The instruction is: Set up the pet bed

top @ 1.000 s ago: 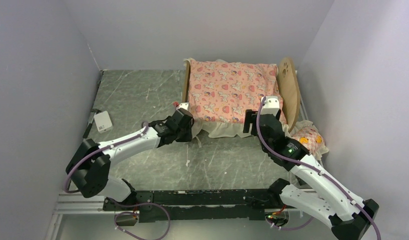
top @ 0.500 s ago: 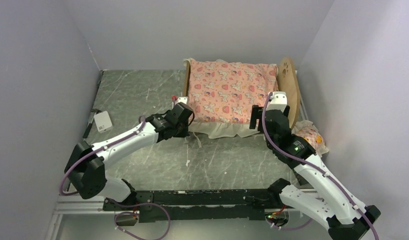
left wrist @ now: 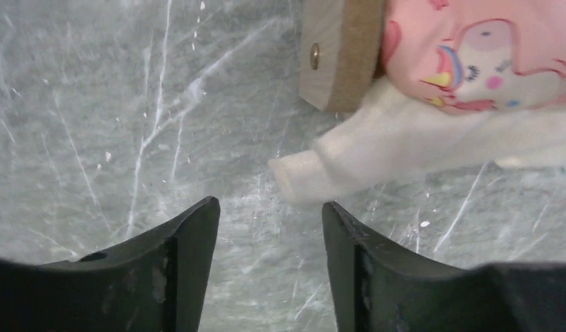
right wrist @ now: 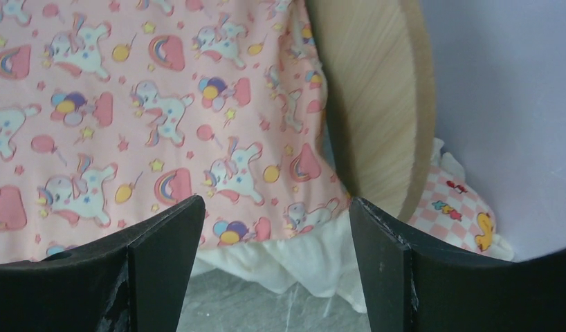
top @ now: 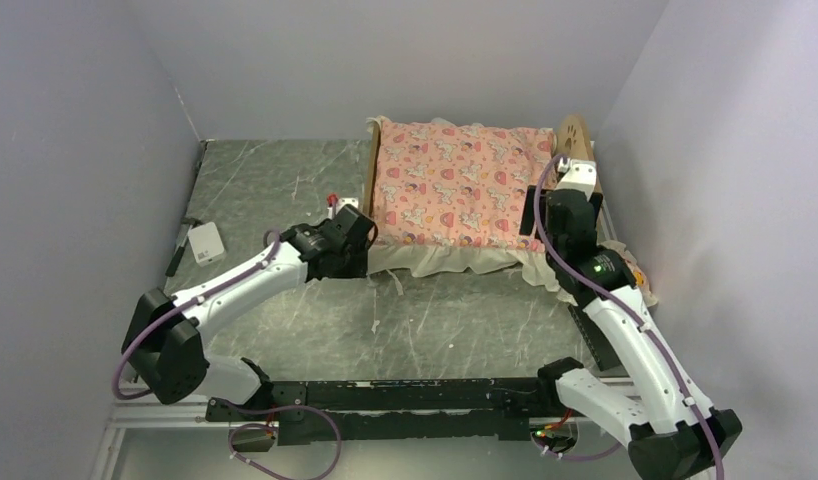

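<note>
The pet bed stands at the back of the table, its low footboard (top: 371, 170) on the left and its rounded headboard (top: 575, 150) on the right. A pink cartoon-print mattress (top: 455, 185) covers it, and the white ruffle (top: 445, 260) hangs over the near side. My left gripper (top: 357, 240) is at the bed's near-left corner. In the left wrist view it (left wrist: 270, 204) is open and empty, just short of the ruffle's end (left wrist: 301, 176) below the footboard corner (left wrist: 342, 55). My right gripper (top: 548, 215) hovers open over the mattress's near-right corner (right wrist: 252, 173), beside the headboard (right wrist: 377, 104).
A small frilled pillow (right wrist: 467, 207) lies on the table against the right wall, behind the headboard and mostly hidden by my right arm in the top view. A small white box (top: 205, 243) sits near the left wall. A white scrap (top: 395, 283) lies in front of the bed.
My left gripper has drawn back left from the ruffle and now stands open. My right gripper has moved back and right to the headboard. The mattress's near edge sits about where it was on the bed.
</note>
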`<state>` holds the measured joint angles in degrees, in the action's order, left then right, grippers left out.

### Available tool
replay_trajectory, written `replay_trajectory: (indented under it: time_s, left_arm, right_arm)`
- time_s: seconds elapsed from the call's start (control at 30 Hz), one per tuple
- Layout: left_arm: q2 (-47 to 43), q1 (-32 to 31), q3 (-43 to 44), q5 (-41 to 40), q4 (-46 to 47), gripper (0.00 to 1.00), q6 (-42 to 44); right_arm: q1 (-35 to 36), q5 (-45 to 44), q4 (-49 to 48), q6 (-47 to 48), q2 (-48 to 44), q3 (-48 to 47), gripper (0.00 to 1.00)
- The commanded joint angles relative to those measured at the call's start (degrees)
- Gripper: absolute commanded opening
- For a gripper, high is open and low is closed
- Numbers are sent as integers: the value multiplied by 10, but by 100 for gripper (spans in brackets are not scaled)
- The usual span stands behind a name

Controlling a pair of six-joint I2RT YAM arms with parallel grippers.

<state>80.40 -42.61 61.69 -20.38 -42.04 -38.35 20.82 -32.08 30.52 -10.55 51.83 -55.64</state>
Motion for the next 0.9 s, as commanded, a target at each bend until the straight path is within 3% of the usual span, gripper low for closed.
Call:
replay_trajectory:
  time_s: [0.0, 0.17, 0.47, 0.67, 0.77, 0.87]
  left_arm:
    - [-53, 8, 59, 34, -16, 71, 37]
    - [-21, 99, 159, 105, -18, 79, 95]
    - [199, 190, 375, 192, -3, 81, 142]
    - [330, 196, 484, 215, -9, 79, 144]
    - [368, 197, 519, 206, -20, 69, 149]
    - [374, 197, 523, 207, -21, 28, 156]
  right_arm:
    - [-47, 12, 14, 20, 29, -73, 81]
    - [-157, 47, 22, 28, 88, -133, 81]
    - [-268, 176, -15, 20, 165, -151, 75]
    - [-272, 189, -27, 21, 177, -126, 53]
    - [-272, 195, -33, 26, 174, -117, 41]
    - [-271, 209, -30, 37, 175, -118, 26]
